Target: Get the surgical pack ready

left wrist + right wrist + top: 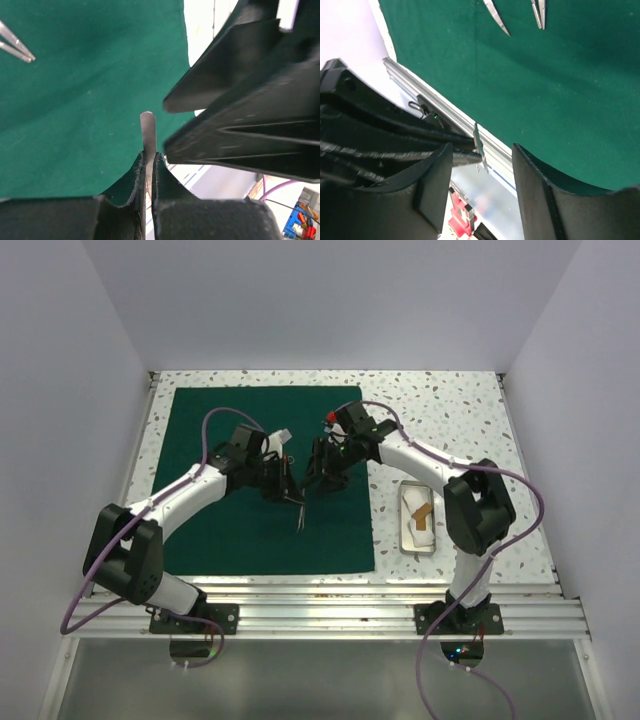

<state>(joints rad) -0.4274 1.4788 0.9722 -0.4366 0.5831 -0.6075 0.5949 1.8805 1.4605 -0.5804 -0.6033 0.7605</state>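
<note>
The dark green drape of the surgical pack lies spread flat on the left of the table. Above its middle, my left gripper is shut on a thin silver instrument, whose rounded end sticks out past the fingertips. My right gripper hovers right beside it with its jaws open and the held instrument between them. The held instrument shows in the gap of the right gripper. Another silver instrument lies on the drape just below both grippers; its tips show in the right wrist view.
The small silver tray stands on the speckled tabletop right of the drape, with a tan item in it. The aluminium rail runs along the near edge. White walls enclose the table on three sides.
</note>
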